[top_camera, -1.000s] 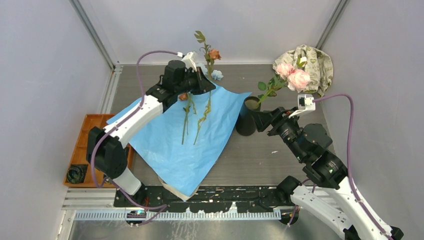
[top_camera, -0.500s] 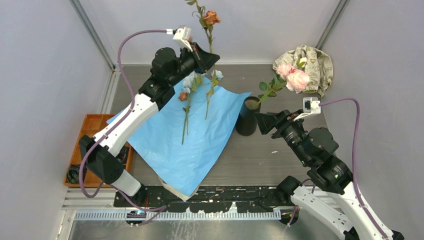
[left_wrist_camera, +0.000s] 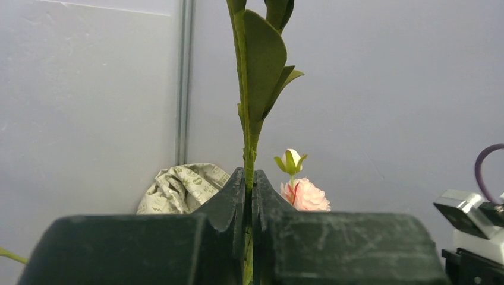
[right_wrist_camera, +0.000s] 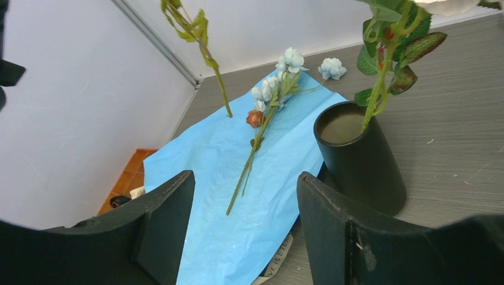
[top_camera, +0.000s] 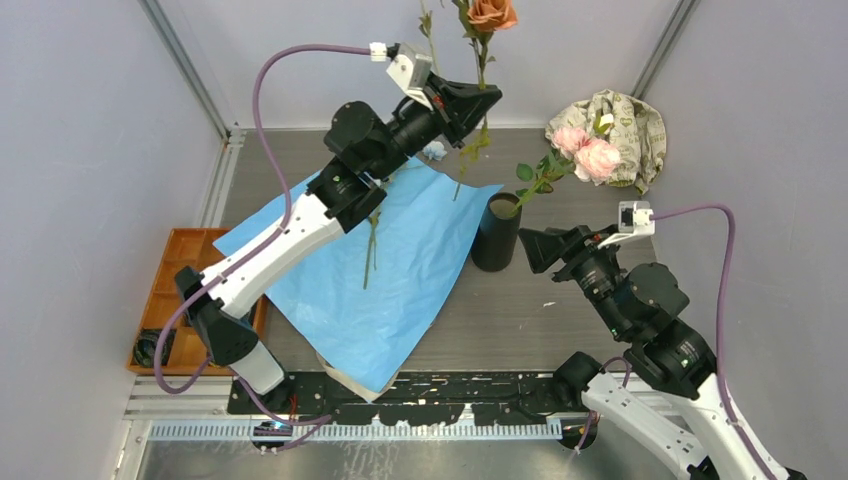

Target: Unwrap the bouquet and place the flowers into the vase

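Higher and further right than before, the left gripper (top_camera: 488, 96) stays clamped on the orange rose stem (top_camera: 483, 55); the right gripper (top_camera: 527, 250), jaws apart, sits beside the vase (top_camera: 494, 240).

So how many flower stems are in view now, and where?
At least 4: one pink stem in the vase, one orange-headed stem held in the left pincer, one pale blue stem and another orange-headed one on the blue paper; it may hide another.

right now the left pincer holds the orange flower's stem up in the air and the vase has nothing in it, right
Not quite. The vase is not empty: the right wrist view shows a leafy flower stem standing in it. The rest holds: the left pincer is shut on the orange flower stem, held aloft.
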`<state>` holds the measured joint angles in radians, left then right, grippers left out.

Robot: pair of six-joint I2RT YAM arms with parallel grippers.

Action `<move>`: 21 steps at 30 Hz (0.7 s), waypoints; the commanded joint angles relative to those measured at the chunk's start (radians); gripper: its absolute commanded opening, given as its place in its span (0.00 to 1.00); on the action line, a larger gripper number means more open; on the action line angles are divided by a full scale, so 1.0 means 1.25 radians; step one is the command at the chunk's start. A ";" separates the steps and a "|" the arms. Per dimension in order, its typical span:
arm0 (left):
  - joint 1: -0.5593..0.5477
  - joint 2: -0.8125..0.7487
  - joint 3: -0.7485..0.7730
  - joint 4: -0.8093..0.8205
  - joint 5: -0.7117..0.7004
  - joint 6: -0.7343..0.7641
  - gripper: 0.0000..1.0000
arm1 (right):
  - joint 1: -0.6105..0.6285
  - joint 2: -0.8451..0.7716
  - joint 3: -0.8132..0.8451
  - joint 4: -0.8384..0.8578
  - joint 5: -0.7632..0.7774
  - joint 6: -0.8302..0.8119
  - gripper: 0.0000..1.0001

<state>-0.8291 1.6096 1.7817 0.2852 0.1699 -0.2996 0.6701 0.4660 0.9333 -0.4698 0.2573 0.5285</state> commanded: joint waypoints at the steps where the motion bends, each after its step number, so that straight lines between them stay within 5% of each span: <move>1: -0.026 0.045 0.022 0.100 -0.017 0.050 0.02 | -0.003 -0.026 0.054 -0.024 0.039 -0.028 0.69; 21: -0.095 0.229 0.148 0.200 -0.013 0.066 0.02 | -0.003 -0.112 0.079 -0.113 0.122 -0.080 0.70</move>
<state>-0.9417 1.8969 1.8866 0.4259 0.1661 -0.2447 0.6701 0.3378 1.0054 -0.6231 0.3878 0.4507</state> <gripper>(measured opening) 0.039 0.700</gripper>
